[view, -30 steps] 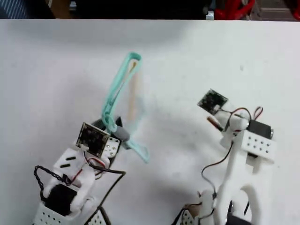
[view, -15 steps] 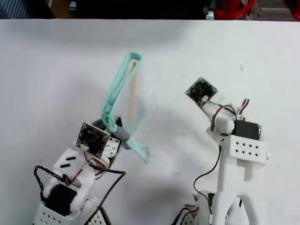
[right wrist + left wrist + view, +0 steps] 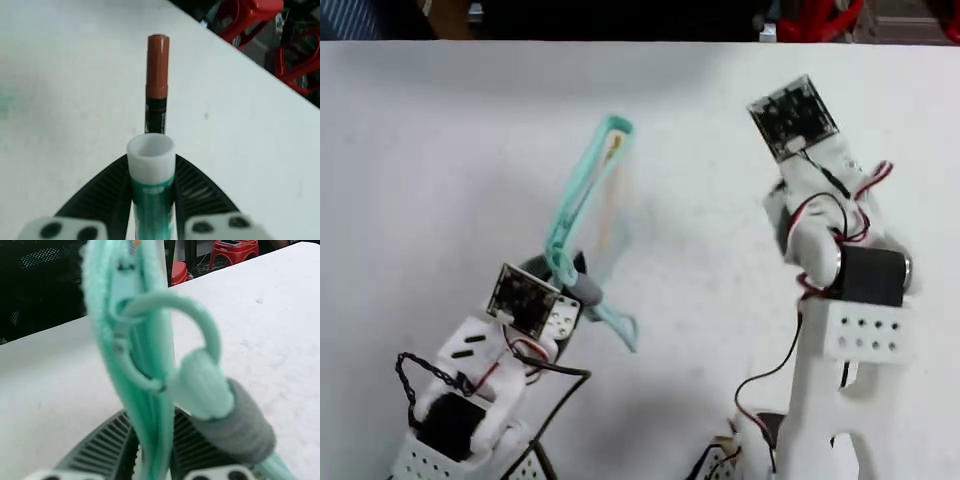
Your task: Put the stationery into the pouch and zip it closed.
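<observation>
**Pouch in your left, glue stick in your right**

Your left gripper (image 3: 152,450) is clamped on the mint pouch (image 3: 145,340), which stands on edge above the table (image 3: 440,150). Your right gripper (image 3: 151,200) is squeezing a glue stick (image 3: 150,150). A brown-capped marker (image 3: 158,60) pokes out past it, but I can't tell if it's gripped too.

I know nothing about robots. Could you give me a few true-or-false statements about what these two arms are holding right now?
1. The left tool grips a mint-green pouch. True.
2. The pouch is lying flat. False: it is held up on its edge.
3. The right tool clamps a white-capped glue stick. True.
4. The marker beyond the glue stick has a blue cap. False: its cap is brown.
</observation>
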### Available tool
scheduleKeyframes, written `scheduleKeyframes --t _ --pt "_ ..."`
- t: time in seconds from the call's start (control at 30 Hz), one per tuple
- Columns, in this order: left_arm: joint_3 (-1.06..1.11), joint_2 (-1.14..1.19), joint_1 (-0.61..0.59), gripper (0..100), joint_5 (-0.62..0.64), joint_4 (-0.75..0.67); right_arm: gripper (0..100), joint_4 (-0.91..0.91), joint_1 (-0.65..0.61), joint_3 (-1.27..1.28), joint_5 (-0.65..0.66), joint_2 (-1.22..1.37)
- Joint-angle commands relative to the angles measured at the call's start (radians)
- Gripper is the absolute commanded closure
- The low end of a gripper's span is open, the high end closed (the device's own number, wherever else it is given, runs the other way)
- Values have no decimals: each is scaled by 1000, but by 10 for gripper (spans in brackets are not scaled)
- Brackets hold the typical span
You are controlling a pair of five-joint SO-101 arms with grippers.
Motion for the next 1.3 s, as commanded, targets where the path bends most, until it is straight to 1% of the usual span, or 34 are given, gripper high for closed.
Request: scheduleKeyframes --t 0.0,0.1,0.23,0.3,0.4,0.47,0.6,0.7,0.8,0.97,1.13,1.27 --pt "-6 -2 16 965 -11 -18 981 36 -143 -204 -104 -18" --pt "-6 -2 16 965 -11 -18 981 19 -308 -327 -232 -18" --pt "-6 -2 15 965 -11 -18 981 -93 -515 -436 -364 -16" --pt "-6 -2 13 965 -11 -18 981 -180 -581 -436 -400 -15" --pt "-6 -2 10 965 -12 -18 981 -292 -633 -414 -427 19" --pt "-6 -2 10 965 -12 -18 981 -348 -651 -410 -442 54" --pt "-6 -2 16 965 -48 -20 981 -406 -654 -410 -531 147" --pt "-6 -2 15 965 -52 -21 981 -421 -645 -405 -545 213" --pt "-6 -2 12 965 -52 -21 981 -464 -593 -348 -552 255" --pt "-6 -2 13 965 -52 -23 981 -507 -539 -222 -554 228" --pt "-6 -2 16 965 -52 -25 981 -568 -536 -124 -554 196" --pt "-6 -2 12 965 -52 -25 981 -553 -536 -121 -554 150"
